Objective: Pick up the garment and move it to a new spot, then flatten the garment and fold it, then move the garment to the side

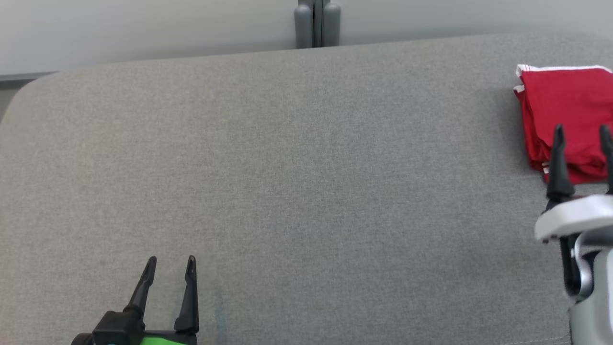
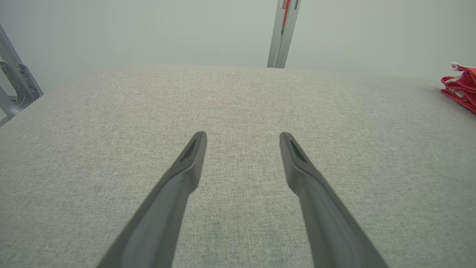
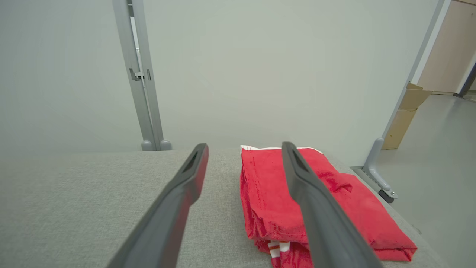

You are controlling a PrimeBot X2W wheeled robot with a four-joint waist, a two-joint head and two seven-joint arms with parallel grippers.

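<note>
**Fig. 1.** Head view, near to far. At 7 o'clock my left gripper [image 1: 172, 258] hangs over the bare grey bench [image 1: 306, 191], its 2 fingers spread and holding nothing. At 3 o'clock my right gripper [image 1: 582, 128] is likewise spread, its tips crossing the near edge of the folded red garment [image 1: 565, 100], which lies at 2 o'clock near the bench's right edge. Whether the tips touch the cloth, I cannot tell. A grey post [image 1: 316, 24] stands beyond the far edge at 12 o'clock.

**Risk.** I judge the garment folded and set aside, so the remaining hazard is my own withdrawal. A fingertip caught in a layer could drag the stack open, or pull it over the nearby edge.

**Views compared.** The right wrist view alone shows the right gripper [image 3: 244, 145] empty between its fingers, and the garment [image 3: 357, 212] stacked in layers with white trim at its near end. It also shows the floor beyond the bench at 3 o'clock. In the left wrist view the left gripper [image 2: 242, 136] faces open bench, with the garment [image 2: 463, 87] a red sliver at 3 o'clock. Only the head view relates both grippers, well apart.
</note>
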